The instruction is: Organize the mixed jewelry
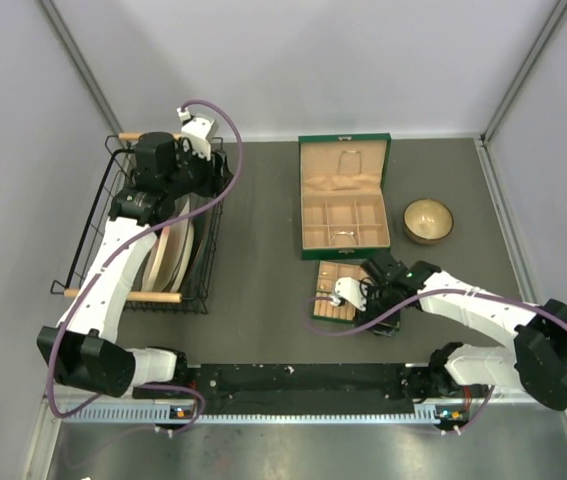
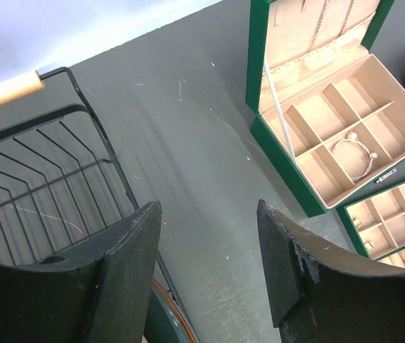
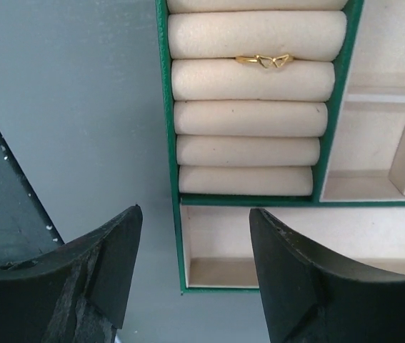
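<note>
The grey table (image 1: 263, 250) carries everything. The black wire rack (image 1: 90, 225) is the biggest item on it, lying beneath and to the left of the left gripper (image 2: 208, 211), which hangs with its jaws spread wide and nothing between them. Ahead and to the right of that gripper the green jewellery box (image 2: 256, 50) stands with its lid up, and a silver bangle (image 2: 353, 153) rests in one compartment. A wooden bowl (image 1: 428, 220) sits beyond the right gripper (image 3: 195, 214), past the box's side. The right gripper is also wide open and empty, poised over the near end of the small green tray (image 3: 163, 107). Just ahead of its fingertips, a gold ring (image 3: 263, 61) is tucked between two of the tray's cream rolls (image 3: 248, 118).
</note>
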